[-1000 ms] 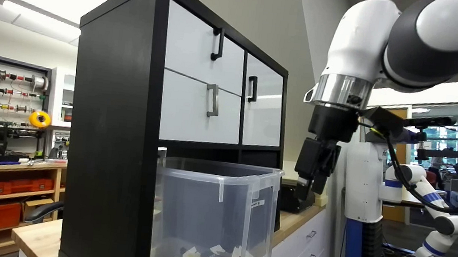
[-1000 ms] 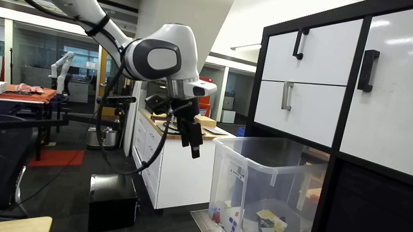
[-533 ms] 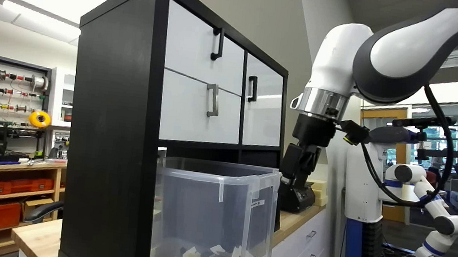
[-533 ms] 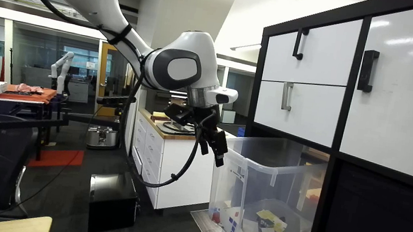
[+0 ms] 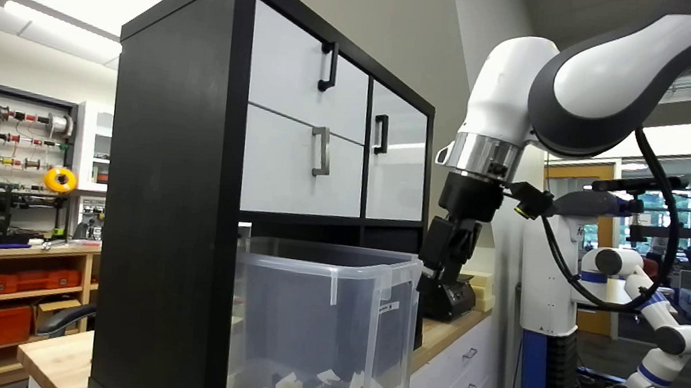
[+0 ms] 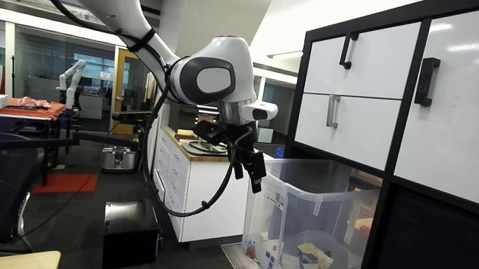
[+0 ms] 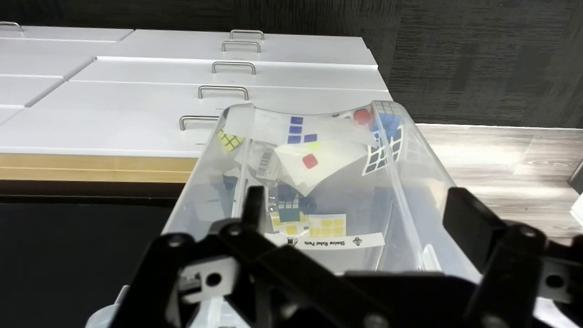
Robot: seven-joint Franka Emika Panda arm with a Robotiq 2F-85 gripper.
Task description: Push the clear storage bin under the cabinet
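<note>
The clear storage bin [image 5: 311,320] is a translucent tub with papers and small items at its bottom. It also shows in an exterior view [image 6: 302,220]. It sits partly in the lower opening of the black-framed cabinet [image 5: 169,167] with white fronts, its outer end sticking out. My gripper [image 6: 247,181] is tilted down at the bin's outer end, by the rim. It also shows in an exterior view [image 5: 437,279]. In the wrist view my gripper [image 7: 360,209] is open with nothing between its fingers, the bin's labelled end wall [image 7: 291,182] beyond them. Whether it touches the bin is unclear.
White drawers [image 5: 461,376] with a wooden top stand beyond the bin, carrying a black device [image 5: 451,297]. A black box [image 6: 129,236] stands on the floor. Another white robot [image 5: 554,276] stands behind my arm. A cable [image 6: 175,213] hangs in a loop beside my wrist.
My gripper has moved towards the cabinet, up to the bin's outer end, mostly in the first half second and only slightly since. The bin stands about where it was.
</note>
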